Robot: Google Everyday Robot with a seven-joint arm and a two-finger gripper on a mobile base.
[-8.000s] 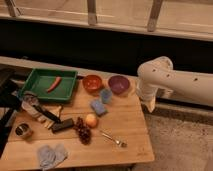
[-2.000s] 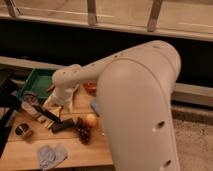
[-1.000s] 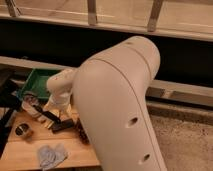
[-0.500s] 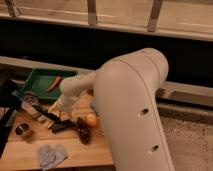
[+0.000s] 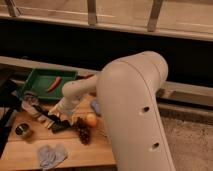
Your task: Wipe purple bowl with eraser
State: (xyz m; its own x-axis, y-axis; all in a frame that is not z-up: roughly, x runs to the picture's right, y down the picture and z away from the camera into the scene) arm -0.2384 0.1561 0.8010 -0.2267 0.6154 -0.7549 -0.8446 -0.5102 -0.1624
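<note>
A dark wall runs behind a wooden table, with window bars across the far top of the scene. The robot's white arm fills the middle and right, its bulky shell close to the camera, and a slimmer section reaches down and left over the table. At its end, the gripper hangs low over the left half of the table, its fingers spread wide with nothing seen clasped between them. The eraser, a small dark block, lies flat on the wood just near of the gripper; whether they touch cannot be told. The purple bowl is hidden behind the arm. At the far left sits a green tray with a red chili lying in it. Right of the eraser are a bunch of dark grapes and, just beyond it, a round orange fruit. A blue sponge shows at the arm's edge. A small metal cup stands near the left edge, and a crumpled grey cloth lies at the near left.
</note>
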